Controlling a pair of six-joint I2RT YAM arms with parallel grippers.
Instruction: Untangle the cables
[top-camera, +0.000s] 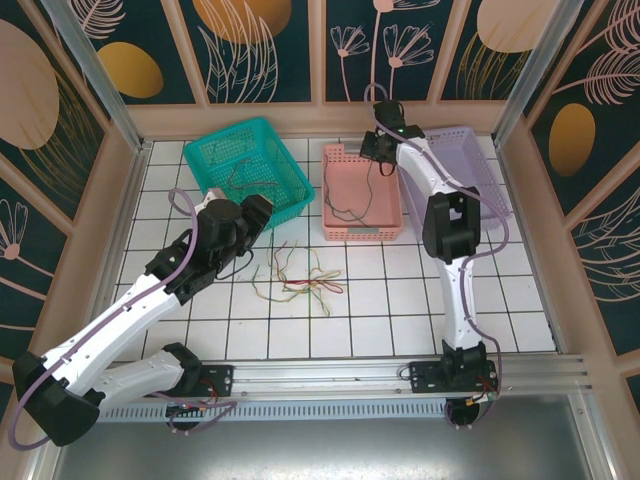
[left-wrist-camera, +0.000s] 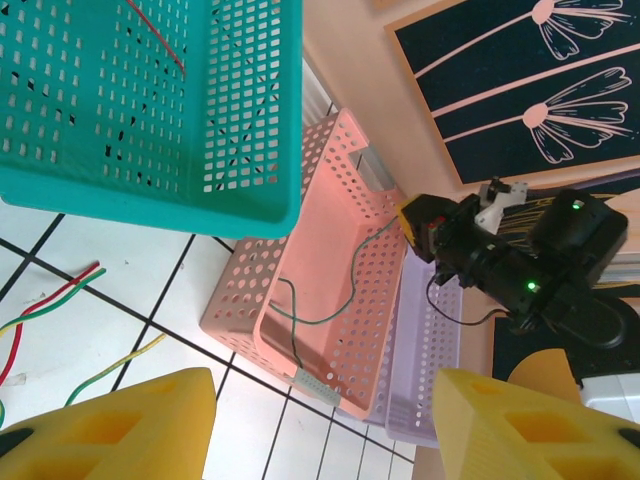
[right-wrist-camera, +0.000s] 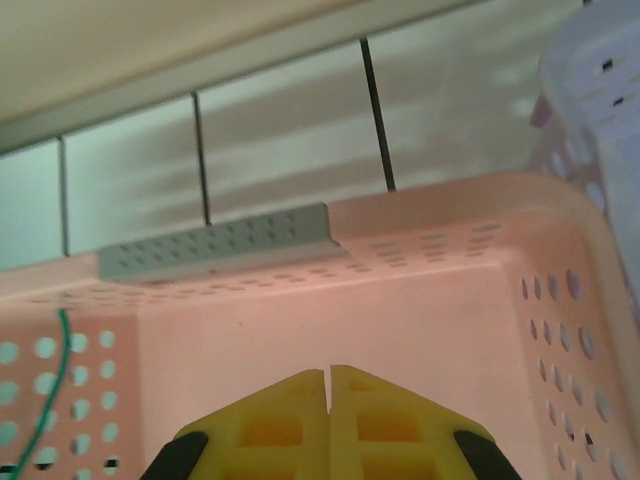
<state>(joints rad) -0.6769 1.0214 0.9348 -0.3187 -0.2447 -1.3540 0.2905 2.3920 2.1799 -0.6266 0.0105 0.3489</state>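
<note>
The task looked partly done: one green cable lay in the pink basket, one red cable in the teal basket, and a tangle waited on the table. The right hand hung closed and seemingly empty over the pink basket; the left hand stood open beside the teal basket

tangled cables on tiles; right claw over pink basket; left claw beside teal basket.
</note>
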